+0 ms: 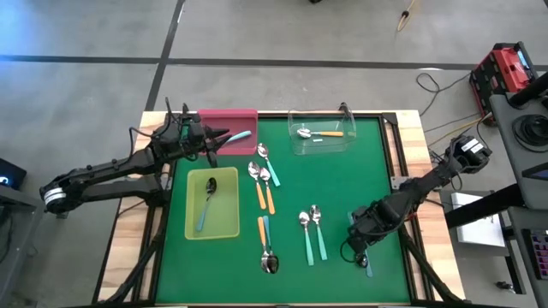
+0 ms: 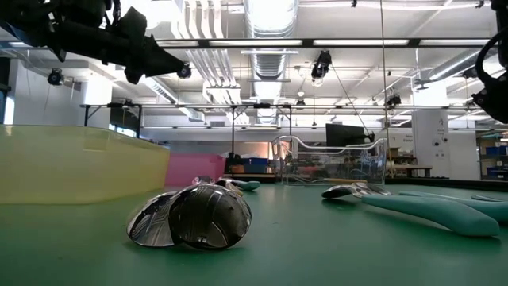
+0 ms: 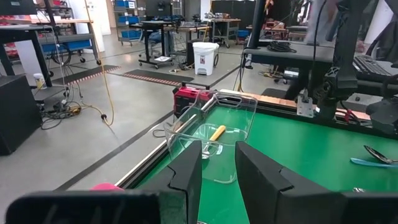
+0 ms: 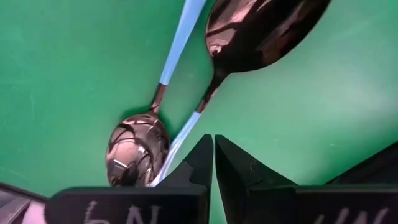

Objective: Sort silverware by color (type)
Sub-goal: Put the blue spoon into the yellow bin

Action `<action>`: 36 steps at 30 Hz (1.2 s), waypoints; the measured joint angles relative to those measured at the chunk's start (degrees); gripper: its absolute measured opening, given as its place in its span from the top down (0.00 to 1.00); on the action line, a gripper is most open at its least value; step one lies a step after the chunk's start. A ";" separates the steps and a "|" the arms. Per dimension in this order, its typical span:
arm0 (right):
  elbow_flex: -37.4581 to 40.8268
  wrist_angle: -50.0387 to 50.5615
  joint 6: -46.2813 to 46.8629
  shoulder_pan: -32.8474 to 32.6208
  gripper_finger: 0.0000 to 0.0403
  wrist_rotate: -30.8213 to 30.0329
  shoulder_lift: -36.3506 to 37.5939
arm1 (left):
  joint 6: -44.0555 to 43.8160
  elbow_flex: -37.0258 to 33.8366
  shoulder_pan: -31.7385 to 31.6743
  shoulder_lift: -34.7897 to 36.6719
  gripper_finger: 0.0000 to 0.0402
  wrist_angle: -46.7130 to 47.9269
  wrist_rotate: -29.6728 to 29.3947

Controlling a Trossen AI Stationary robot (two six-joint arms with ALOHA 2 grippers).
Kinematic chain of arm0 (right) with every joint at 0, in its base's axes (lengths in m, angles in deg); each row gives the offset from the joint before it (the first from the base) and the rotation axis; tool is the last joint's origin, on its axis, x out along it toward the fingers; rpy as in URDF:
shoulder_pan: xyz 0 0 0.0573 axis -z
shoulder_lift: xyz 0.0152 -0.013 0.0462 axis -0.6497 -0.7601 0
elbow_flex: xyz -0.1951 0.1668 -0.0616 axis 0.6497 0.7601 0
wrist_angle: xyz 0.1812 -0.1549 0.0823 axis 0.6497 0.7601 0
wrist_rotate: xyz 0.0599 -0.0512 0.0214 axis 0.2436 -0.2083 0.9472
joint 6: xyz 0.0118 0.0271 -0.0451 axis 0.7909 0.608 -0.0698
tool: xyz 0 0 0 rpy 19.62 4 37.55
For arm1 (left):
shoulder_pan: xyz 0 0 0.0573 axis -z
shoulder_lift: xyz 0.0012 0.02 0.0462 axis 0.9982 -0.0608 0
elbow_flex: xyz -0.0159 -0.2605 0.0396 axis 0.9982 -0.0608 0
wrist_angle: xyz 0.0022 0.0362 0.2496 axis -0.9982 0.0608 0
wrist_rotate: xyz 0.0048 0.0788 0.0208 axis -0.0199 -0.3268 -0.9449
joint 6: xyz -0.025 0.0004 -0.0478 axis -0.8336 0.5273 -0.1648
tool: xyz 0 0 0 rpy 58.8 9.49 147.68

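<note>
Under right gripper (image 4: pixel 213 163): two lt-blue spoons (image 4: pixel 180 46), shiny bowls.

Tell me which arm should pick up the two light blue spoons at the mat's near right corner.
The right arm. Its gripper is already down over the two light blue spoons, fingers nearly shut beside one handle. The left gripper hangs open far across the mat, by the pink tray.

pink tray (image 1: pixel 228 118) far-left | clear tray (image 1: pixel 322 137) far-centre | yellow-green tray (image 1: pixel 212 203) left | green mat (image 1: pixel 360 184)
</note>
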 joint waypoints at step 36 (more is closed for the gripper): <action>7.07 -7.38 3.76 -0.04 0.60 -7.43 -0.12 | 0.04 0.00 0.00 -0.07 0.81 0.46 0.00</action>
